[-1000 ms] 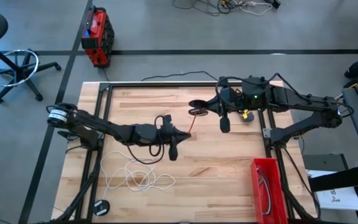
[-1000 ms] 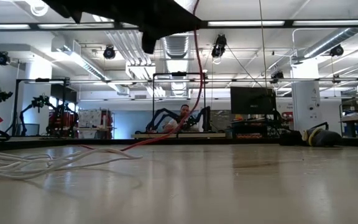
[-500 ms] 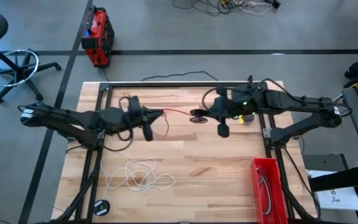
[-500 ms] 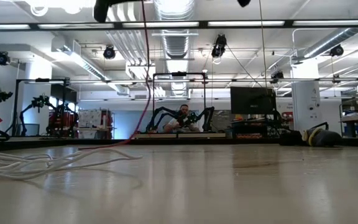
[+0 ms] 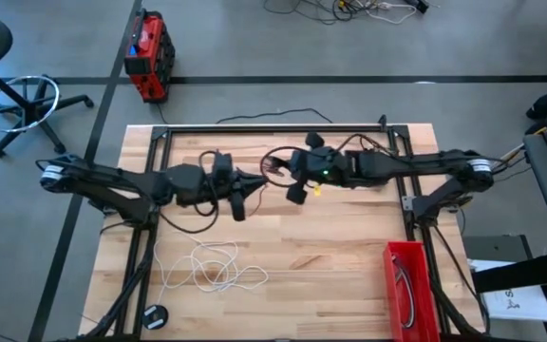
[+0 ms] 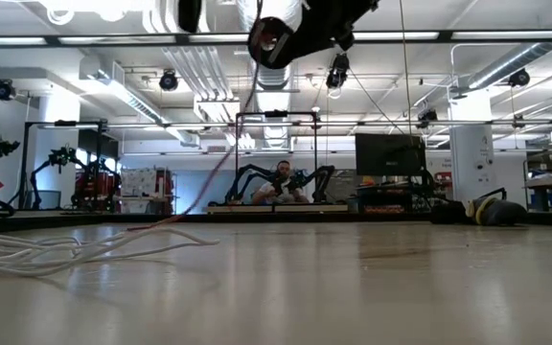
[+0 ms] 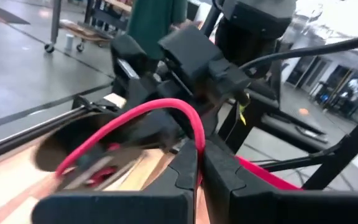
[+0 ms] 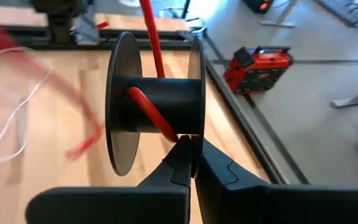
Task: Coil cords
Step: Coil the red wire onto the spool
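Arms meet over the middle of the wooden table (image 5: 330, 247), raised well above its surface. Your left gripper (image 7: 199, 163) has its two dark fingers pressed together on the red cord (image 7: 143, 115), which arches up from the pinch and curves down toward the other arm. From above, that gripper sits left of centre, just beside the right one.

Your right gripper (image 8: 193, 149) is pinched on the rim of a black spool (image 8: 157, 109), a dark core between two flat discs. The red cord crosses the core and runs away past the spool's edge. In the level view from the table top, the spool hangs near the top of the picture, and the red cord drops from it in a long slant to the table surface at the left.

You will find the white cord (image 5: 212, 269) lying loose in tangled loops on the table's near left part, well apart from both grippers. A small dark round object (image 5: 156, 314) rests at the near left corner. A red bin (image 5: 406, 285) stands at the near right edge. I can pick out a black cord looping near your left gripper.

Beyond the table, a person (image 6: 281, 178) sits far off in the room.
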